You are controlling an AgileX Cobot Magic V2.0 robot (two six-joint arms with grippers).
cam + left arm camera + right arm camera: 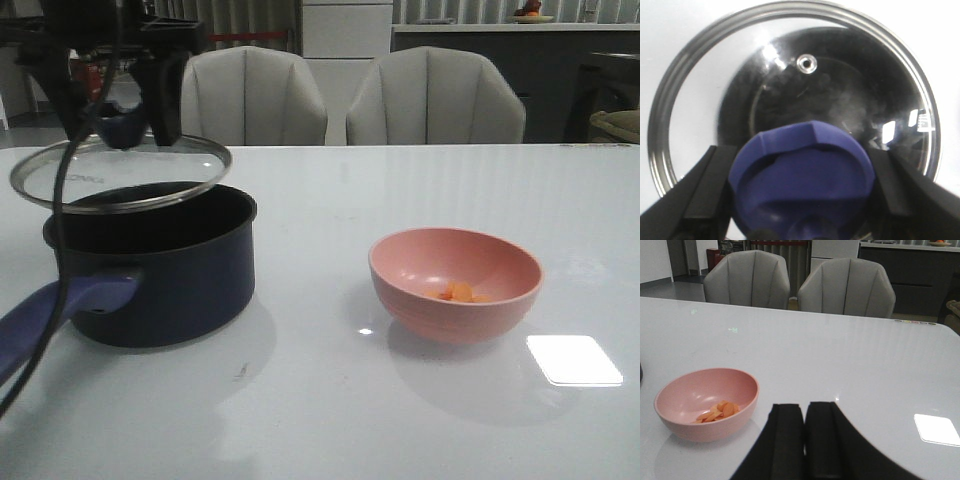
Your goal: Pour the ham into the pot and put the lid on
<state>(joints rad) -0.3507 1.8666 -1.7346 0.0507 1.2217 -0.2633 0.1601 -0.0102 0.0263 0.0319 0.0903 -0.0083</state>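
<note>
While the lid is held above the pot at the left of the front view, the ham is seen lying in the pink bowl at the centre right of that frame. The lid is gripped by the left hand at its blue knob: in the left wrist view the two dark fingers are pressed against either side of the knob, which fills the lower middle of the frame. The glass disc is tilted slightly in the front view, with its steel rim just above the pot's rim and shifted toward the left edge, so that the pot's opening is only partly covered. Through the glass, the black inside of the pot is seen in the left wrist view. The pot's purplish-blue handle is directed to the lower left corner of the front view. The right hand is shown at the bottom centre of the right wrist view with its fingers closed together and nothing between them; the bowl stands to its left in that frame, well apart from it. Two grey chairs are set behind the white tabletop.
</note>
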